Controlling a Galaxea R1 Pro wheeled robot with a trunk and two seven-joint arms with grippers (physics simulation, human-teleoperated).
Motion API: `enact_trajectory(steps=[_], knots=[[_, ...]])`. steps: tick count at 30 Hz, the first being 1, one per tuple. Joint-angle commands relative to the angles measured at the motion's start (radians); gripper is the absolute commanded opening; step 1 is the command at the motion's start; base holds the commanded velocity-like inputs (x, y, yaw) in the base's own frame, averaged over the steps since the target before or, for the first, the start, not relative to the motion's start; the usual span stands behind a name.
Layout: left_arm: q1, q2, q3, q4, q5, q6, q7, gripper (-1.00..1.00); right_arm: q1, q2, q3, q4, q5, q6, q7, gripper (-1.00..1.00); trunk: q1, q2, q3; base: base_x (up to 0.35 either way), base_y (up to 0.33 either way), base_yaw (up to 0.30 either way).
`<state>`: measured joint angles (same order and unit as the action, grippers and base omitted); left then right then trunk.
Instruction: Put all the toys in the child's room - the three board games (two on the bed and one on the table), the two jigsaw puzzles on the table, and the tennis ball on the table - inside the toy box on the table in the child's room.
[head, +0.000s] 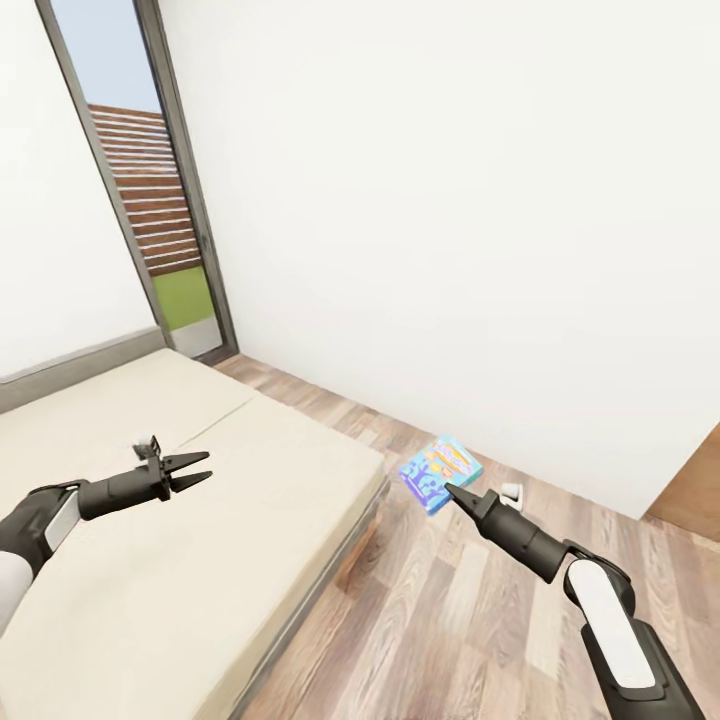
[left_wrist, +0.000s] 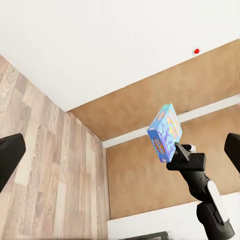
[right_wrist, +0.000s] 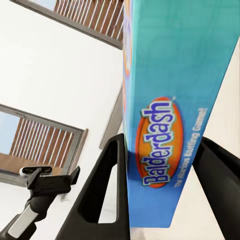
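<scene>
A small blue board game (head: 440, 473) with Balderdash lettering hangs in the air over the wood floor, just off the corner of the bed (head: 150, 570). My right gripper (head: 457, 493) is shut on its lower edge. In the right wrist view both black fingers (right_wrist: 107, 185) press the sides of the blue box (right_wrist: 175, 100). The left wrist view shows the same box (left_wrist: 165, 132) held tilted above the right gripper (left_wrist: 182, 152). My left gripper (head: 200, 470) hovers open over the beige mattress with nothing between its fingers.
A tall dark-framed window (head: 150, 200) stands behind the bed's head. A white wall runs along the far side. A small white object (head: 511, 492) is part of my right gripper. A brown panel (head: 690, 490) is at the right edge.
</scene>
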<state>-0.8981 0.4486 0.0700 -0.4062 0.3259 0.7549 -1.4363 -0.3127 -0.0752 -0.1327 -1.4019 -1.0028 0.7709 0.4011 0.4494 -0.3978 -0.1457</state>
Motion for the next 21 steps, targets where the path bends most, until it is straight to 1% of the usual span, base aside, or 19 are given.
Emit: enact_trajectory(steps=[1,21], knots=[[-0.001,0.0,0.0,0.0,0.001,0.011,-0.003,1.0,-0.001,0.001,-0.002,0.0,-0.005,0.007,0.004,-1.0,0.001,-0.002,-0.003,0.0,0.0,-0.239],[0.0,-0.001,-0.001,0.0,0.001,0.011,-0.004,1.0,-0.001,0.001,-0.002,0.0,-0.004,0.005,0.003,-1.0,0.001,-0.002,-0.02,0.0,0.0,-0.234]])
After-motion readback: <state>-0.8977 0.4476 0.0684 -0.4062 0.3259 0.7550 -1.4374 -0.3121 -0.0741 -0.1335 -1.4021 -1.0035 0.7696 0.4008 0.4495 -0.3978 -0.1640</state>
